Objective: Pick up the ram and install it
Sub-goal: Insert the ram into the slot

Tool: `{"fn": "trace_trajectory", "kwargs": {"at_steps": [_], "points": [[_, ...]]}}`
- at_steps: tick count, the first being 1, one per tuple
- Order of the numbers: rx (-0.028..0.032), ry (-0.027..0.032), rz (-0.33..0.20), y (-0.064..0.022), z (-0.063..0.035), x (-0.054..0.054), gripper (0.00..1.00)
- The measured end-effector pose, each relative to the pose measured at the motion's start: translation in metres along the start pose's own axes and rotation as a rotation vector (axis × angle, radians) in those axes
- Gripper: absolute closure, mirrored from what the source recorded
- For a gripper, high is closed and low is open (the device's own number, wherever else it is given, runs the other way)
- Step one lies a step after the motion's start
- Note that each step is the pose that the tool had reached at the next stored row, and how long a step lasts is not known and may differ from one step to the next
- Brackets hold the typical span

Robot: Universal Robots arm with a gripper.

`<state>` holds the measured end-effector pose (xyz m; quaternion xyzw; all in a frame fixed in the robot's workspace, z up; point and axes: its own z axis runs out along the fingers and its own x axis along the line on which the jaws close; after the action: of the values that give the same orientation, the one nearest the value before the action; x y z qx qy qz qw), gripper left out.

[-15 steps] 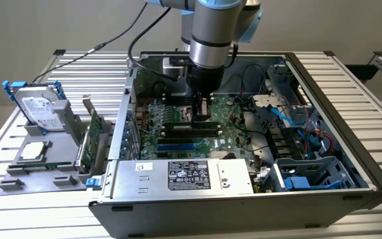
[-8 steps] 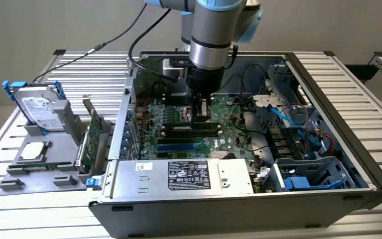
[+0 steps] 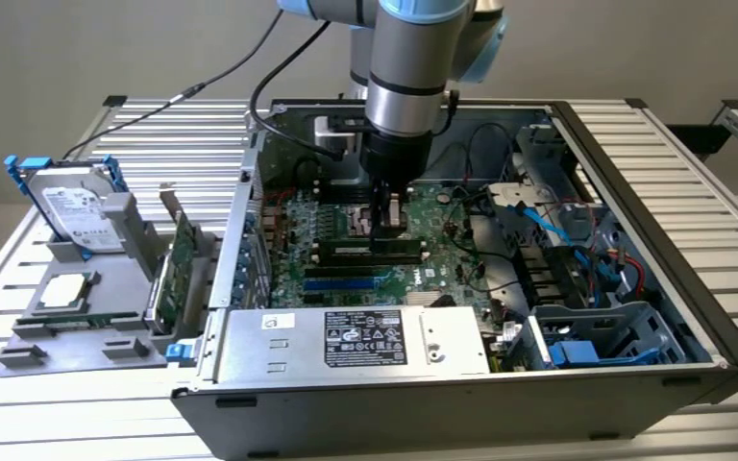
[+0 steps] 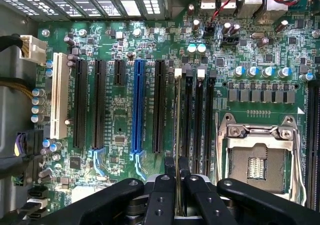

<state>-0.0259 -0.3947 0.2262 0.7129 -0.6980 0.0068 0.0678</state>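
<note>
We hold the ram (image 4: 177,125) pinched edge-on in our closed gripper (image 4: 176,167), low over the motherboard (image 4: 120,110) and lined along a memory slot (image 4: 189,120); pickup looks done, but we cannot tell whether it is fully seated

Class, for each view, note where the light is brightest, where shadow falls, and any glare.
Exterior view: even light whitens the table slats; the computer case interior sits dimmer under the arm. Wrist view: glare washes out the vent grille; the pincer looks dark against the lit motherboard, the ram edge catching light.
</note>
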Motion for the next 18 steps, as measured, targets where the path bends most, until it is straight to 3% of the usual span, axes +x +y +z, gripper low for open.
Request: {"fn": "trace_trajectory", "kwargs": {"at_steps": [3,18], "points": [[-0.0003,0.0049,0.0,0.0,0.0002,0.0,0.86],[-0.0001,0.0049,0.001,-0.0014,0.0002,-0.0009,0.86]]}}
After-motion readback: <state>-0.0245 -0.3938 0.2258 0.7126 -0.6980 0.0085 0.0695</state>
